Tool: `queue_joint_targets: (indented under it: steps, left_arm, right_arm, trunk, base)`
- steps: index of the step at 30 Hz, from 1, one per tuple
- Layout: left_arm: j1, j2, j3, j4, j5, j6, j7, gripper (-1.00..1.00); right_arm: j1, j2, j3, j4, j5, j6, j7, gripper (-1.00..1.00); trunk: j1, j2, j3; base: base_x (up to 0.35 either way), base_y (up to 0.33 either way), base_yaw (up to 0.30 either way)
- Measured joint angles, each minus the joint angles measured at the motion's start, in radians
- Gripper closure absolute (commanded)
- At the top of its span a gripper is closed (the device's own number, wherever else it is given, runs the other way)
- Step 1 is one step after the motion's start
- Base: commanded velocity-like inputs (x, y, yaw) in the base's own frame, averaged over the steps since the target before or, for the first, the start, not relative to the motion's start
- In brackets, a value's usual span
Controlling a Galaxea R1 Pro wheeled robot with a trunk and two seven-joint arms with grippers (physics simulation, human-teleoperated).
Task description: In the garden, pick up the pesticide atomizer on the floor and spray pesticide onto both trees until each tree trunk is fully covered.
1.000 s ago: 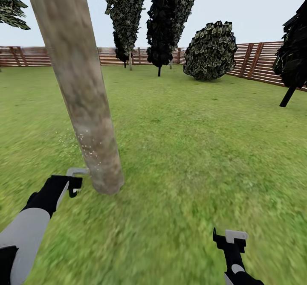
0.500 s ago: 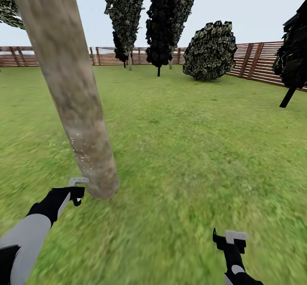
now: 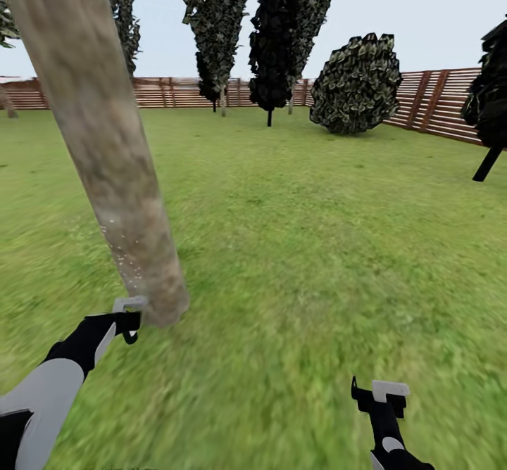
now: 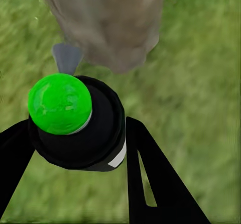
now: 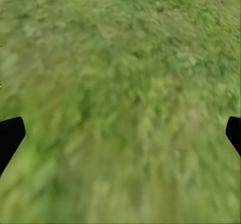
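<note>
Left pincer [image 4: 75, 148] of mine clamps the atomizer [image 4: 80, 126] round its rigid, light, slick black body, nozzle toward the tree trunk [image 3: 113, 174] at 12 o'clock; right pincer [image 3: 380, 394] spread, empty.

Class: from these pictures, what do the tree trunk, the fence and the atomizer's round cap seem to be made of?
Tree trunk: rough matt bark, mottled grey-tan. Fence: probably wood, brown horizontal slats. Atomizer cap: likely glossy plastic, bright green with a soft sheen.
</note>
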State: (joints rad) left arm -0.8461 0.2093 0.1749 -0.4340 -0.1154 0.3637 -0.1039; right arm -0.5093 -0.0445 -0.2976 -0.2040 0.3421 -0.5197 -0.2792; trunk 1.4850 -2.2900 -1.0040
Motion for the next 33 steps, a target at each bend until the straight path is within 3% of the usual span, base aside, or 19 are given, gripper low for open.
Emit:
queue_joint_targets:
  steps: [8,14,19,24,29,33]
  left_arm:
    - [0.007,-0.008,-0.004,0.002,-0.003,-0.005,0.012,1.00]
    - [0.048,-0.020,-0.005,0.003,-0.002,-0.084,0.031,1.00]
    - [0.062,-0.020,-0.003,0.027,0.007,-0.117,0.114,1.00]
    - [0.062,-0.019,-0.002,0.075,0.005,-0.186,0.123,1.00]
    - [0.067,-0.019,-0.001,0.080,0.002,-0.194,0.127,1.00]
    - [0.071,-0.020,-0.003,0.081,0.007,-0.195,0.190,1.00]
  right_arm:
    - [0.000,0.000,0.000,0.000,0.000,0.000,0.000,-1.00]
    - [0.000,0.000,0.000,0.000,0.000,0.000,0.000,-1.00]
    - [0.000,0.000,0.000,0.000,0.000,0.000,0.000,-1.00]
    - [0.000,0.001,0.000,0.000,0.000,0.000,0.000,-1.00]
    - [0.000,0.002,0.000,0.000,0.000,0.000,0.000,-1.00]
    - [0.000,0.002,0.001,0.001,0.001,0.000,0.000,-1.00]
  trunk:
    - [0.000,0.000,0.000]
    - [0.000,0.000,0.000]
    - [0.000,0.000,0.000]
    - [0.000,0.000,0.000]
    - [0.000,0.000,0.000]
    - [0.000,0.000,0.000]
  base:
    - [0.101,-0.276,0.271]
    - [0.121,-0.276,0.040]
    - [0.136,-0.276,0.037]
    - [0.137,-0.276,0.234]
    - [0.137,-0.276,0.270]
    - [0.141,-0.274,0.270]
